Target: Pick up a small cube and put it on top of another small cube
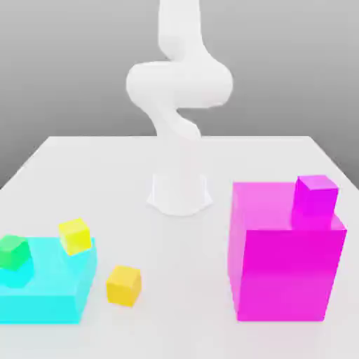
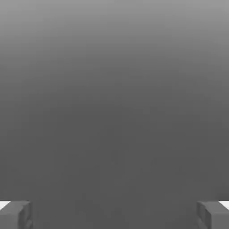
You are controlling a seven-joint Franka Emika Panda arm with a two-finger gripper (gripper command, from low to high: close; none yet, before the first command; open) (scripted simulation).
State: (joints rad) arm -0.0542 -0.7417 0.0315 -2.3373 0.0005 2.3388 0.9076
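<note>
In the exterior view, the white arm (image 1: 179,91) rises from its base at the back of the white worktop (image 1: 175,322). The small amber cube (image 1: 123,285) sits on the worktop, just beside the big cyan block (image 1: 49,291) on the exterior view's left. A green small cube (image 1: 14,252) and a lemon-yellow small cube (image 1: 75,235) rest on that block. On the exterior view's right stands the big magenta block (image 1: 284,270) with a small magenta cube (image 1: 315,200) on top. Open worktop lies between the two blocks.

In the hand view, the gripper (image 2: 114,214) is spread wide, its fingertips (image 2: 15,214) far apart with plain grey between them; nothing is held.
</note>
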